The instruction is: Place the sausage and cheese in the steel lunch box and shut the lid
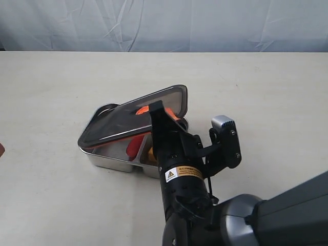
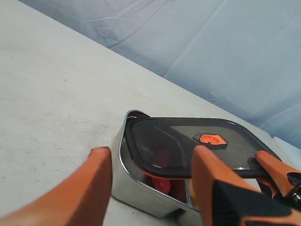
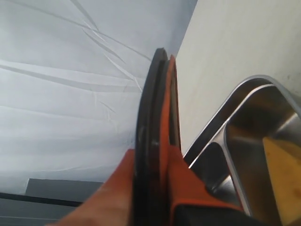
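The steel lunch box (image 1: 110, 158) stands mid-table. The red sausage (image 1: 134, 146) lies in its left compartment and the yellow-orange cheese (image 1: 151, 154) in the right one. The dark lid (image 1: 134, 116) slants over the box, low at the left end and raised at the right. My right gripper (image 1: 157, 110) is shut on the lid's raised edge; the right wrist view shows the lid (image 3: 150, 94) edge-on between its fingers (image 3: 181, 169), with the cheese (image 3: 282, 165) below. My left gripper (image 2: 151, 149) is open, well to the left of the box (image 2: 136, 188), sausage (image 2: 162, 183) visible under the lid (image 2: 178, 141).
The pale table (image 1: 266, 92) stretches all round the box. A wrinkled blue-grey cloth (image 1: 164, 23) hangs behind the far edge. The right arm's black body (image 1: 184, 189) fills the front middle of the exterior view. The lid's orange valve (image 2: 211, 140) faces up.
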Motion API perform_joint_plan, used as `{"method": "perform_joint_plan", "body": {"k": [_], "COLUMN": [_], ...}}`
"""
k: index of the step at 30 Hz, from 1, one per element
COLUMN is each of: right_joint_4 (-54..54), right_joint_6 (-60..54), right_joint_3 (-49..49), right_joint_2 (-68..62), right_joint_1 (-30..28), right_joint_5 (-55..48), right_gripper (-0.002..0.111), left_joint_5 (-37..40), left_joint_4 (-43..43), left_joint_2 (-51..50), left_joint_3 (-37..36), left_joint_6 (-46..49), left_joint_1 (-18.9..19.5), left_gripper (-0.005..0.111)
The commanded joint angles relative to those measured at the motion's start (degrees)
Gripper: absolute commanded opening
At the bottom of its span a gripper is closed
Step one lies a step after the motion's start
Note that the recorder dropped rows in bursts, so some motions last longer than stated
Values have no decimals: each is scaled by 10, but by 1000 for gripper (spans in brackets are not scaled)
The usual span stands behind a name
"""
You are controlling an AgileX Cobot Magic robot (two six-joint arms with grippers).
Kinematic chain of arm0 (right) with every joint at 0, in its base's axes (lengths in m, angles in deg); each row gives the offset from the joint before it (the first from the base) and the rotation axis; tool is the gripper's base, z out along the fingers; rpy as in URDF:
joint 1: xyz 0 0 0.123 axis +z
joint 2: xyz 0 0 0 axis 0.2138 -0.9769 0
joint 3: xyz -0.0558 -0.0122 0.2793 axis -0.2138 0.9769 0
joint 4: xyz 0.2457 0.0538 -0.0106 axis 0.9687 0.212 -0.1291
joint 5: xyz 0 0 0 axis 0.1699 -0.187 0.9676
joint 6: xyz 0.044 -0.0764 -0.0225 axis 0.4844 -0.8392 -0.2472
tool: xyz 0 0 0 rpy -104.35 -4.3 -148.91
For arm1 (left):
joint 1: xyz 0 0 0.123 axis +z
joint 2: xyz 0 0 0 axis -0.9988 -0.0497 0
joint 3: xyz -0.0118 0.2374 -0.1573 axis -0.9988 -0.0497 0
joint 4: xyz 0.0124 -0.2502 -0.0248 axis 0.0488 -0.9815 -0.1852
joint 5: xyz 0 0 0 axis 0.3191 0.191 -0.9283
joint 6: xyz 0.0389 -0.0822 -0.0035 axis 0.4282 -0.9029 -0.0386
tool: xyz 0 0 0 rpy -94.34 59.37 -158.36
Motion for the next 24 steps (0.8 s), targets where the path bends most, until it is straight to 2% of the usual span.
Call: {"method": "perform_joint_plan", "body": {"k": [1, 16, 20, 24], "right_joint_4": [-18, -61, -14, 4], "right_joint_6": [-6, -41, -108, -110], "right_joint_3": [-3, -11, -21, -21], "right_joint_2": [12, 37, 35, 20], "right_joint_1": [-3, -8, -8, -8], "right_joint_5": [4, 4, 4, 4], "right_gripper": [-1, -1, -1, -1], "left_joint_5": [4, 2, 1, -4], "left_joint_4": [0, 0, 0, 4], "left_joint_2": [-1, -1, -1, -1], "left_joint_3": [-1, -1, -1, -1], "left_joint_6": [2, 2, 2, 2], "left_joint_1": [-2, -2, -2, -2], "left_gripper": [50, 50, 50, 50]}}
